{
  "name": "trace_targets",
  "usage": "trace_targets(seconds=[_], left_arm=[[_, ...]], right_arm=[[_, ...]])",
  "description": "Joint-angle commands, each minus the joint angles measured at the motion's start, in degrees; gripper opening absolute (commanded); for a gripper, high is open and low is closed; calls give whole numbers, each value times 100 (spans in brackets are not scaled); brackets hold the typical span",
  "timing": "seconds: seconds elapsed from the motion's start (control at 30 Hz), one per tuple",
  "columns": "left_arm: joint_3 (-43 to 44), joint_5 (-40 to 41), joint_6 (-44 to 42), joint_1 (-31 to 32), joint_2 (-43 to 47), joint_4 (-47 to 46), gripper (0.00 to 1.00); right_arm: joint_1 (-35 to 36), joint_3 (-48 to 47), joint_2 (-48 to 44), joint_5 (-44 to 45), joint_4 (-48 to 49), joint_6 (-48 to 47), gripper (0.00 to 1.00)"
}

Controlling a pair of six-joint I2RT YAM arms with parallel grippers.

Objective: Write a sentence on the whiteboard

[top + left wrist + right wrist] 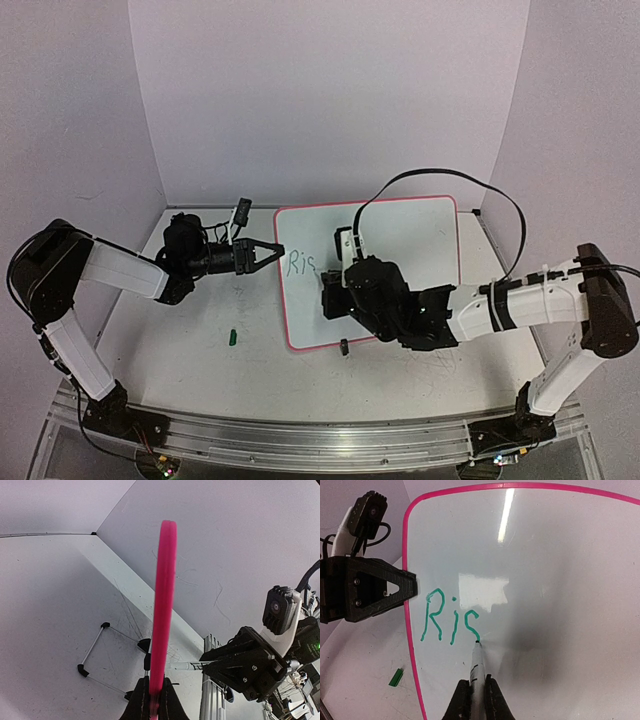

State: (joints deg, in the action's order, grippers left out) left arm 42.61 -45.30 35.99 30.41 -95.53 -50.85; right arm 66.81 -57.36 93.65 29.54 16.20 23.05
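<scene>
Right wrist view puts the marker (476, 667) tip on the whiteboard (560, 580), at the foot of the "s" in the green letters "Ris" (451, 622). The right gripper (476, 700) has its fingers pinched on the marker's barrel. Writing is in hand and, by my reading, early: two letters and part of a third, not yet a whole word. The next move likely calls for a short curve down and toward the left of the frame to finish the "s", with light pressure so the board does not shift.

The left gripper (270, 250) has its fingers pressed onto the board's pink left edge, steadying it. In the top view the board sits mid-frame on the worktop (180, 370). Bare white surface runs right of the letters and below them, so the line has room. The pink frame is just beside the "R". A green cap (231, 337) lies on the worktop left of the board, apart from both arms.
</scene>
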Motion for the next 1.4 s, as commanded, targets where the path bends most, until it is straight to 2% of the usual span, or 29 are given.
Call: trace_targets(seconds=[0.0, 0.43, 0.73, 1.37], left_arm=[[72, -199, 167, -15, 295, -285, 0], [15, -184, 162, -18, 345, -279, 0], [24, -182, 118, -17, 270, -262, 0], [36, -187, 114, -18, 315, -236, 0]], right_arm=[[30, -61, 96, 76, -174, 69, 0], [34, -490, 311, 60, 32, -186, 0], [-123, 282, -645, -255, 212, -44, 0], [-211, -34, -216, -297, 439, -284, 0]])
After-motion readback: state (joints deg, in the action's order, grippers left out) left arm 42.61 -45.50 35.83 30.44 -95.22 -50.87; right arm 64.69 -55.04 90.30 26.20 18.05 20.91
